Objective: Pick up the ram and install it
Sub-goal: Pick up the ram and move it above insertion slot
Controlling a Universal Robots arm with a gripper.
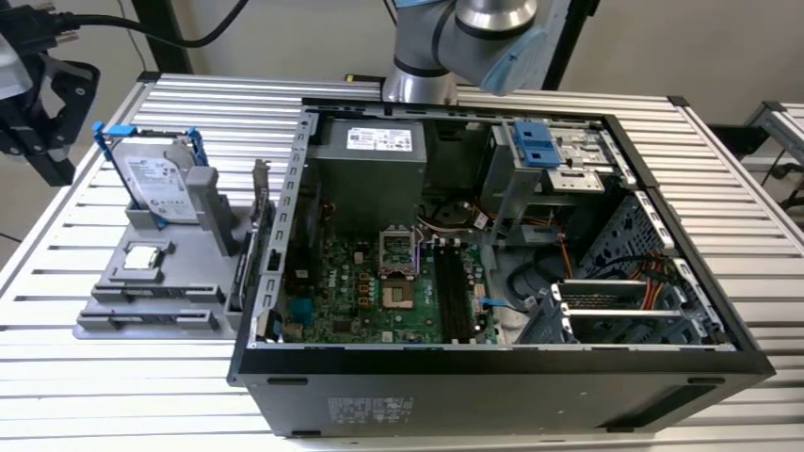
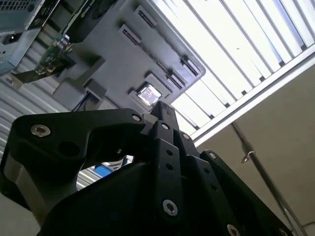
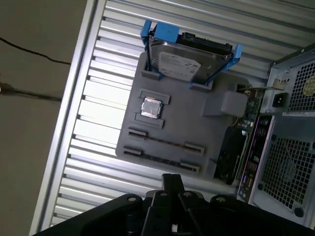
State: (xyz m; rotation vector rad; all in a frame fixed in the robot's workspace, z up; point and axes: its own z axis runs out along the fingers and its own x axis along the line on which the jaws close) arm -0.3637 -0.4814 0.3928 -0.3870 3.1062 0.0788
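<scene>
Gripper (image 3: 172, 179) with jaws together and empty, hovering by the bench (image 3: 98, 123) edge, ram (image 3: 162, 143) lying slotted in the grey holder (image 3: 197, 128), near the processor chip (image 3: 150, 108)

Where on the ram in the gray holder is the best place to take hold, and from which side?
Mid-length on the ram, pinching its two flat faces, coming straight down from above. It seems to stand on edge in the gray holder, ends seated in blocks, leaving the top edge between them free.

Arm (image 1: 484, 24): silver-grey tubular links, light-blue joint cap (image 1: 518, 58). Gripper (image 2: 161, 114) in second wrist view: matte black, angular linkage plates, round silver screws (image 2: 40, 130) at pivots.
</scene>
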